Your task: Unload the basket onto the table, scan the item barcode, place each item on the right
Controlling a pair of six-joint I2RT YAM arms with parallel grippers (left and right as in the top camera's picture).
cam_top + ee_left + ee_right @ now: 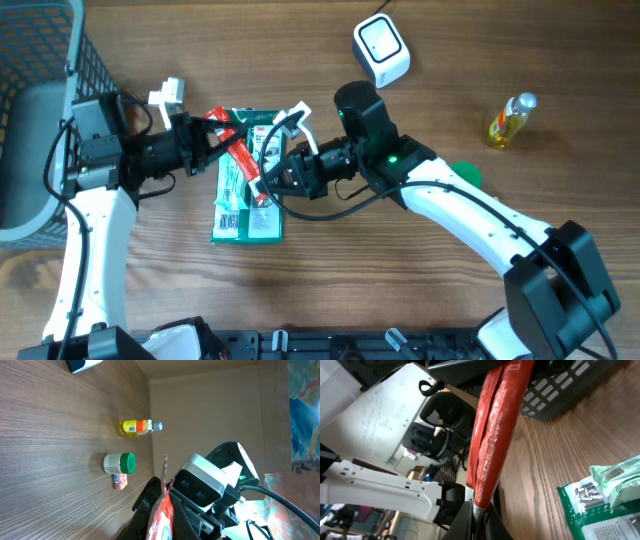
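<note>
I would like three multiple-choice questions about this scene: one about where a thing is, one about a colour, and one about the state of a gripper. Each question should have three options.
1. Where does the white scanner stand?
A. on the wood of the table
B. inside the basket
C. on top of the green package

2. What colour is the packet held up between the two arms?
A. blue
B. red
C. yellow

3. What is the state of the right gripper?
A. wide open above the table
B. shut on the yellow bottle
C. shut on the packet

Answers:
1 A, as the overhead view shows it alone on bare wood.
2 B, as it is red in all three views.
3 C, as the right wrist view shows the packet rising from between closed fingers.
</note>
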